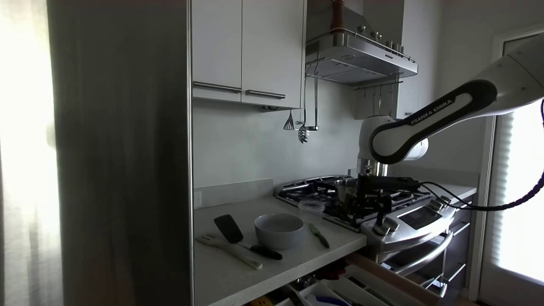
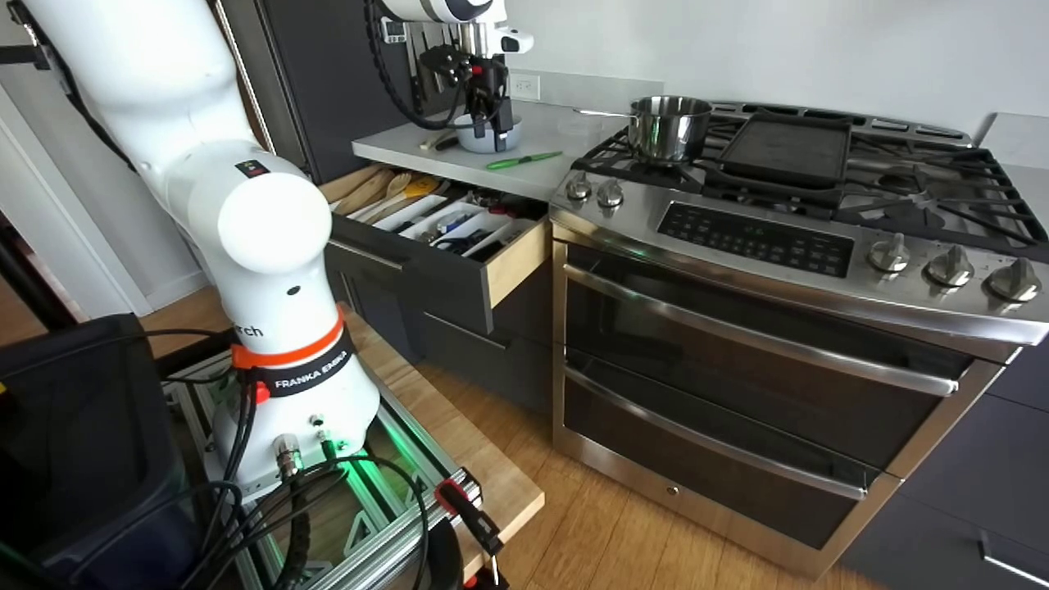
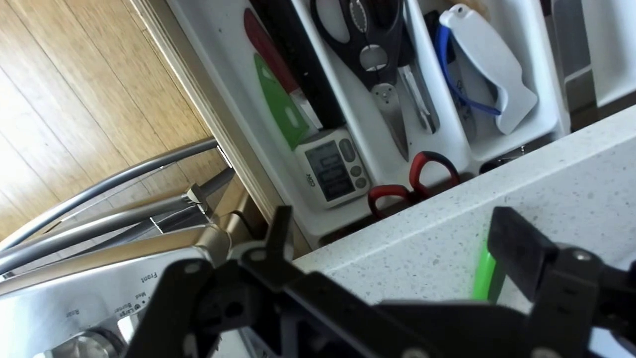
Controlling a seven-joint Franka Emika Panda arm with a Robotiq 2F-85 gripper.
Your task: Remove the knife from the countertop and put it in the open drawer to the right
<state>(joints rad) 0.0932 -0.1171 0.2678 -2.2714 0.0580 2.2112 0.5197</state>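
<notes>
The knife [image 1: 318, 236], with a green blade and handle, lies on the pale countertop [image 1: 216, 278] right of the bowl. It shows as a green strip in an exterior view [image 2: 524, 161]. In the wrist view the knife [image 3: 483, 278] is partly hidden behind one finger. My gripper [image 3: 397, 231] is open and empty, above the countertop [image 3: 397, 271] near its front edge; it also shows in an exterior view [image 2: 492, 131]. The drawer [image 2: 442, 274] below the countertop is pulled out, and its side edge [image 3: 191, 97] shows in the wrist view.
A grey bowl [image 1: 279, 231], black spatula [image 1: 229, 228], wooden utensil [image 1: 233, 253] and clear container [image 1: 311, 207] stand or lie on the countertop. The stove [image 2: 762, 221] adjoins it, with a steel pot [image 2: 668, 131]. The drawer holds a timer [image 3: 333, 166], scissors [image 3: 392, 109] and a red-handled knife [image 3: 271, 49].
</notes>
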